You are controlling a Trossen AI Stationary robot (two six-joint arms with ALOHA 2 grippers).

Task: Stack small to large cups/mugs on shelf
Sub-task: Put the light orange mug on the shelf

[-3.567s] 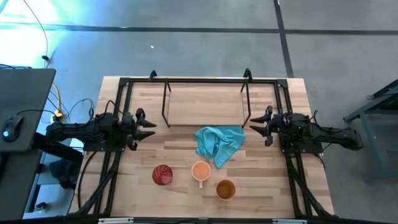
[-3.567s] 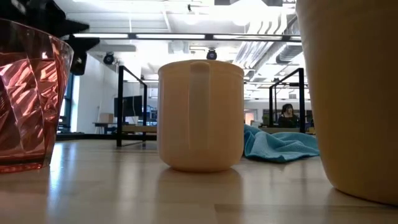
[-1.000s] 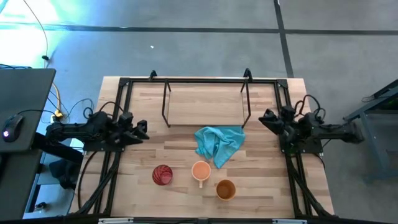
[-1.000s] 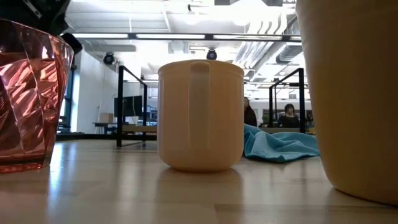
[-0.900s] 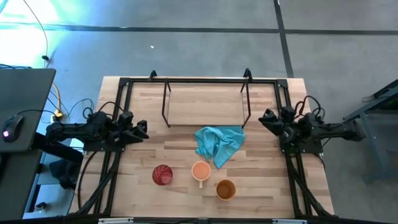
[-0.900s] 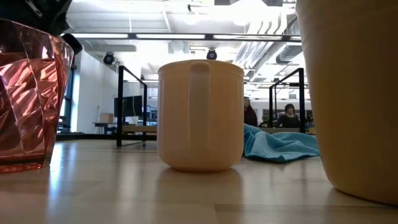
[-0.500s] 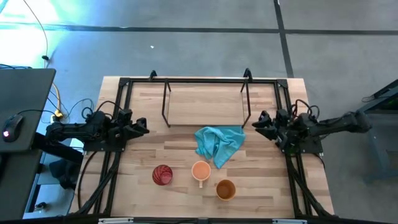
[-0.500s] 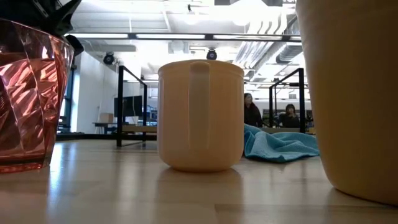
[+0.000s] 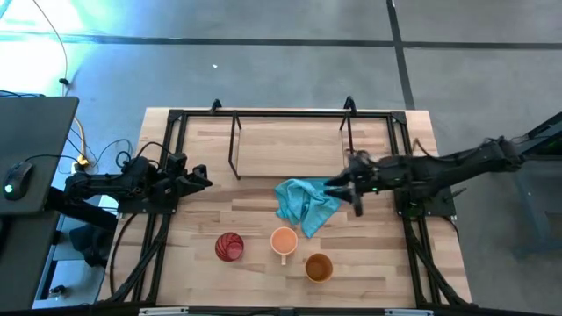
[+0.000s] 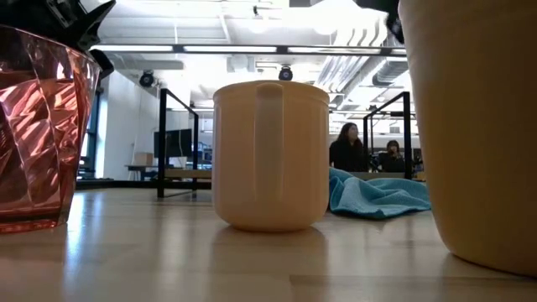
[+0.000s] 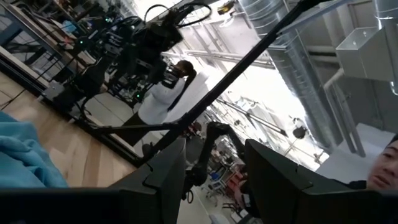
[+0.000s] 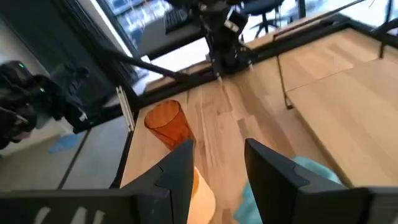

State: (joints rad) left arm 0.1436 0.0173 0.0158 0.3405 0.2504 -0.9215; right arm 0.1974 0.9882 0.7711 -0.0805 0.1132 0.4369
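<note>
Two grippers in play, but only the right gripper (image 9: 344, 190) is doing anything: half a second ago it sat back by its base at the tabletop's right edge, and now that arm has stretched out toward the middle, fingers parted and empty, hanging over the right side of the teal cloth (image 9: 308, 203). The left gripper (image 9: 198, 175) hasn't budged, parked by the left rail with fingers spread and nothing in them. All three cups are untouched in a row near the front edge: red ribbed cup (image 9: 229, 247), orange mug (image 9: 283, 240), amber cup (image 9: 318, 267). The shelf (image 9: 290, 150) at the back is bare. So nothing is stacked yet; my guess is the right arm is going for a first cup, probably the orange one nearest it.
</note>
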